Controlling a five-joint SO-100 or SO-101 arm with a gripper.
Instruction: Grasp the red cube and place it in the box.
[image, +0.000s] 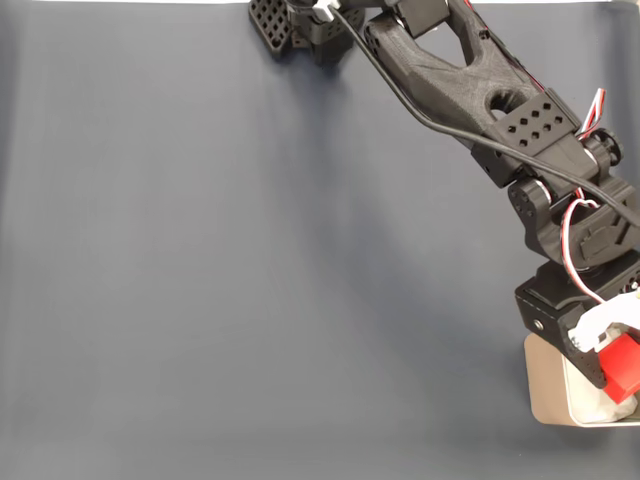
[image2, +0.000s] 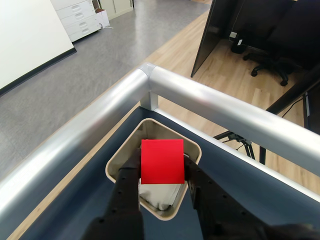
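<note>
Pincer (image2: 162, 175) gripping red cube (image2: 162, 161), above box (image2: 150, 127)

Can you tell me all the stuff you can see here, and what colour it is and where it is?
cube: one, bright red, held between the gripper's fingers right above the box
box: one, beige with white soft lining, in the table's corner; at the lower right edge in the fixed view
table cover: one, dark grey-blue, spread over the table
rail: silver metal, runs along the table's edges and meets at a corner behind the box
office chair: one, black, on the wooden floor far behind the table
drawers: white, standing on the grey floor at the top left of the wrist view
arm: one, black, reaching from the top of the fixed view down to the right
gripper: one, black, shut on the cube
</note>
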